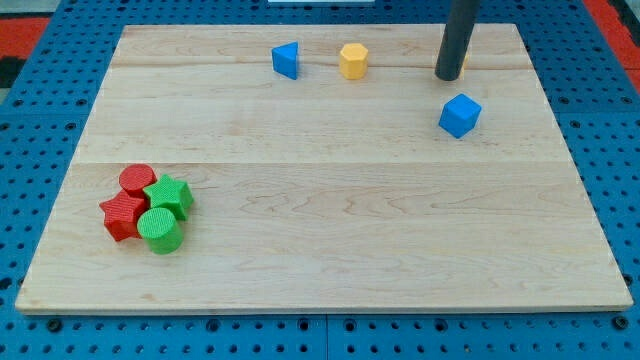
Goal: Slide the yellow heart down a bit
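One yellow heart [461, 62], mostly hidden behind my tip [447, 76], near the wooden board's [330, 200] top-right corner | tip: plain rod, nothing to clench | blue cube [460, 115] just below | yellow hexagon [353, 61], blue triangle [286, 60] along top edge | ribbed red and green blocks [147, 208] clustered bottom-left.

Blue wedge [286, 60] top ctr, yellow hexagon [353, 61] near its right, blue cube [460, 115] farther right, lower, 4-block cluster [150, 208] btm-left
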Controlling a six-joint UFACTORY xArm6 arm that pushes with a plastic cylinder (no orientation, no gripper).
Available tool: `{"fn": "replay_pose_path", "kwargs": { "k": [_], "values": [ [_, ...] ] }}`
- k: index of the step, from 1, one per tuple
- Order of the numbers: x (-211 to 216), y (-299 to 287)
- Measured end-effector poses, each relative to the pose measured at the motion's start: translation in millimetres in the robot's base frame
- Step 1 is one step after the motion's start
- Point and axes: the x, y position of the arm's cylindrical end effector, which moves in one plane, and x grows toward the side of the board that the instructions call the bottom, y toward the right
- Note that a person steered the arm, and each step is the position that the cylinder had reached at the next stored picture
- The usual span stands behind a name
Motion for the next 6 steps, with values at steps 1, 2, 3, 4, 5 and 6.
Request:
{"fn": "replay_pose_path", "kwargs": {
  "k": [1,2,3,4,5,6],
  "values": [
    [-13.8,4.8],
    [7.7,32.0],
    [6.1,63.6],
    [-35.2,68.6],
    [-86.3,63.6],
    [-84.9,27.6]
  ]
}}
